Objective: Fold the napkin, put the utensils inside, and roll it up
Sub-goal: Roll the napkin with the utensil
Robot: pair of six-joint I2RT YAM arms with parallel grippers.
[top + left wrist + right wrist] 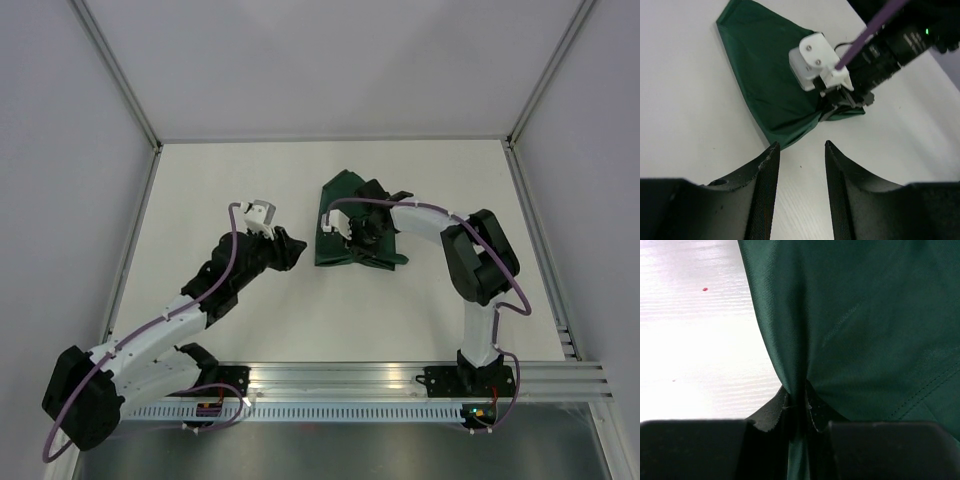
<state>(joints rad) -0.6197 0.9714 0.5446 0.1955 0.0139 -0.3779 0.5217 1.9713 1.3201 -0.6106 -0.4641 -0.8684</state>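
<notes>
Now napkin [338, 200] dark green, bunched, creased; right hand [798, 403] pinching fold; left hand [801, 148] apart.

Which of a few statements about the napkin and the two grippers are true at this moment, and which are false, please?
1. The right gripper is shut on a fold of the napkin. True.
2. The left gripper grips the napkin's edge. False: its jaws stand open with nothing between them, over the bare table by the cloth's near corner.
3. The napkin lies flat and fully spread out. False: it is folded over and gathered up at the right gripper.
4. No utensil shows in any view. True.
</notes>
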